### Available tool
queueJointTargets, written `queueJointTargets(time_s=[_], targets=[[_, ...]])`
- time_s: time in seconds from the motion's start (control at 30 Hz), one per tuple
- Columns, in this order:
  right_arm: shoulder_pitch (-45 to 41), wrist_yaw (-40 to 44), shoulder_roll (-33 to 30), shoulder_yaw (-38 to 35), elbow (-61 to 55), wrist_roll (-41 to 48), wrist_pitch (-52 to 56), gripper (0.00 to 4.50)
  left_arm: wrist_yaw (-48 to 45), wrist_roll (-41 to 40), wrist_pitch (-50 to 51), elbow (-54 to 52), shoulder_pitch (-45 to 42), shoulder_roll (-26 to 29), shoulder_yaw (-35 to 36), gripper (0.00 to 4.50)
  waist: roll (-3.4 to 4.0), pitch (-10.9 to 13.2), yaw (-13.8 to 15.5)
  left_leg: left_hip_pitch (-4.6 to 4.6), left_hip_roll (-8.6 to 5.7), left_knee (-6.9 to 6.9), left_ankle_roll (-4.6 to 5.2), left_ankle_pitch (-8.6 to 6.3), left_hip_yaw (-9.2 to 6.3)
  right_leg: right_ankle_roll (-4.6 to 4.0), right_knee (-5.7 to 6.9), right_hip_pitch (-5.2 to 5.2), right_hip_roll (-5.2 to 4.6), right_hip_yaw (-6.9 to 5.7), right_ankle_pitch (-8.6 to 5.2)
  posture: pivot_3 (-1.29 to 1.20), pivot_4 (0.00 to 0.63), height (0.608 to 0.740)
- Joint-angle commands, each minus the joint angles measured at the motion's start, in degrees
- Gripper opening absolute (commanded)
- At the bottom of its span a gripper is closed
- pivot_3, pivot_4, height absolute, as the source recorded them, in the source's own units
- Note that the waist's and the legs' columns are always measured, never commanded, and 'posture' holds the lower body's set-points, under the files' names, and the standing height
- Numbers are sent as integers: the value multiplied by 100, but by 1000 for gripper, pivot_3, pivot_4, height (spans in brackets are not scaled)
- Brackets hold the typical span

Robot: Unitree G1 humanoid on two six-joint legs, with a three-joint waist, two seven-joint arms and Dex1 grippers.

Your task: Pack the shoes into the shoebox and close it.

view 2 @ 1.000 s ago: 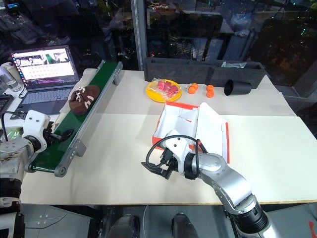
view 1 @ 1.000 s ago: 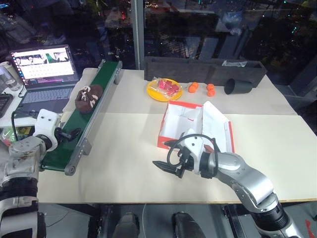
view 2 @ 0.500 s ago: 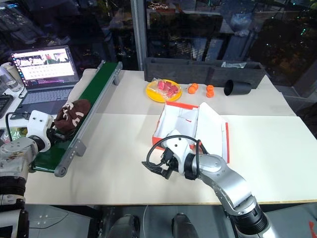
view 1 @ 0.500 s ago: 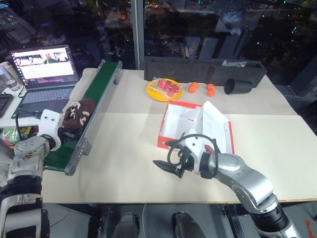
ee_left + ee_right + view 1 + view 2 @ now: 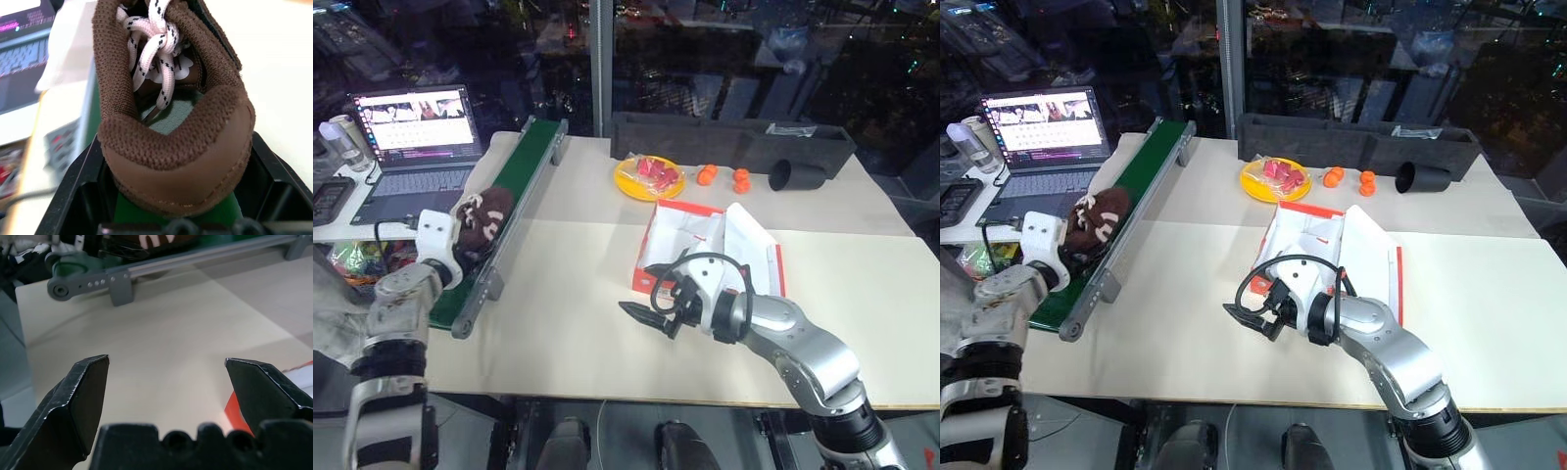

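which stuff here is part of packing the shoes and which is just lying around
Job: brown shoe on the green belt, between the left gripper fingers; open red shoebox; right gripper, open.
Lying about: laptop, yellow plate, oranges, black cup, dark tray.

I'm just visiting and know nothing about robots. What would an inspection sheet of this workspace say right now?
Surface: pale table; green conveyor belt along its left edge.
Job's things: brown shoe on the belt; shoebox open with its lid up, no shoe seen inside.
Clutter: yellow plate of red pieces, orange fruits, black cup lying on its side, dark tray.
Grippers: left gripper has its fingers on either side of the shoe's heel; right gripper open over bare table.
Cables: black cable looped at the right wrist.
Surroundings: open laptop; dark windows behind.
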Motion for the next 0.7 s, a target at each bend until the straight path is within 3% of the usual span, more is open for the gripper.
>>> queueJointTargets(time_s=[0.03, 0.17, 0.27, 0.43, 0.7], targets=[[-606, -812, 630, -976, 544, 332, 435, 4500, 296, -632, 191, -1290, -374, -496, 170, 2855, -2, 0, -19, -6, 0, 6, 0, 0, -6, -1, 1, -1, 0, -4, 7, 0, 150, 681], [-1996, -2828, 2376, -3221, 2015, 2025, 1307, 4500, 302, -1421, 1048, -2552, -446, -1486, -409, 2855, -2, -1, -50, -8, -3, 9, -1, 1, -20, -1, 2, 7, -1, -14, 14, 0, 150, 681], [-2622, -3670, 2964, -4081, 2649, 3085, 1670, 4500, 176, -1654, 1547, -3216, -313, -1819, -970, 2855, -1, -1, -64, -10, -1, 9, -1, 1, -36, -3, 7, 5, 0, -30, 20, 0, 150, 681], [-2920, -4428, 3141, -4312, 2896, 4188, 1876, 4500, 107, -1866, 1866, -3502, -205, -2062, -1318, 2855, 10, 3, -178, -21, -2, -5, 1, 0, -41, -6, -1, -5, 0, -37, 18, 0, 150, 681], [-2908, -5114, 3148, -4049, 2683, 5083, 1602, 4500, 25, -1774, 1896, -3238, -243, -2087, -1420, 2855, 15, 4, -246, -19, -4, -4, 5, 3, -49, -6, -1, -1, 2, -40, 17, 0, 150, 681]])
